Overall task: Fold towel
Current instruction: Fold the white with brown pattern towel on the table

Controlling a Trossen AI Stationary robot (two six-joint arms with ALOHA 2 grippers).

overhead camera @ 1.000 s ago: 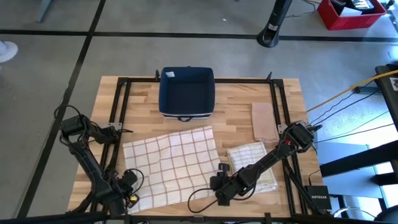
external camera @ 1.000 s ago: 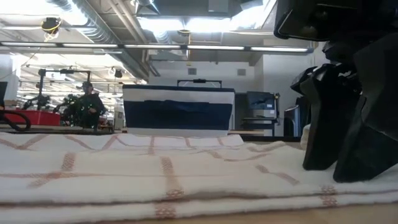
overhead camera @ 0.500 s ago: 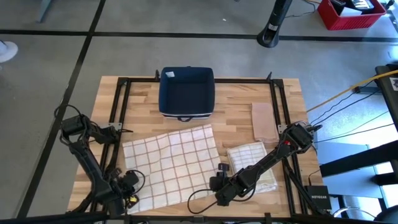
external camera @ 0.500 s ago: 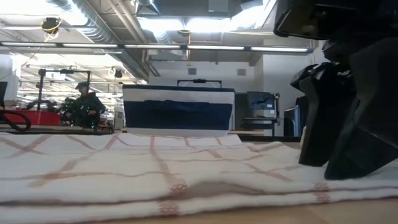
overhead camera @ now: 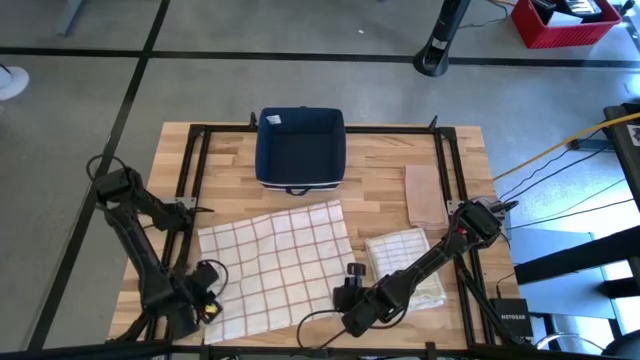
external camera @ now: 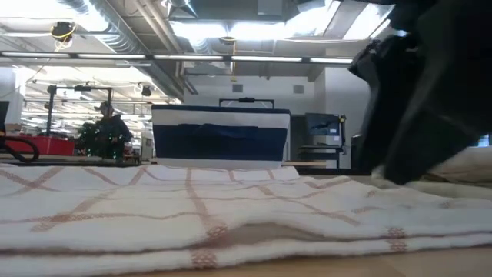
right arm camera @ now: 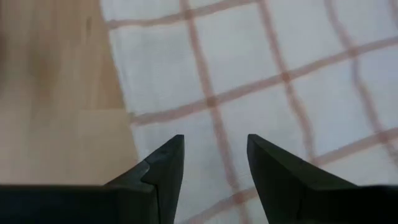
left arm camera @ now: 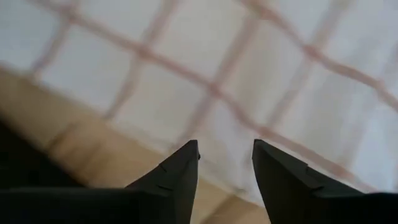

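Dark fingers of your left gripper (left arm camera: 225, 165) stand parted and empty over the checked towel's (overhead camera: 275, 265) near edge. Your right gripper (right arm camera: 211, 158) hangs likewise open over the opposite near corner, probably so both can pinch together.

The towel (overhead camera: 275, 265), white with thin red-brown checks, lies flat and spread open on the table. Its near edge sits under my open jaws, between both.
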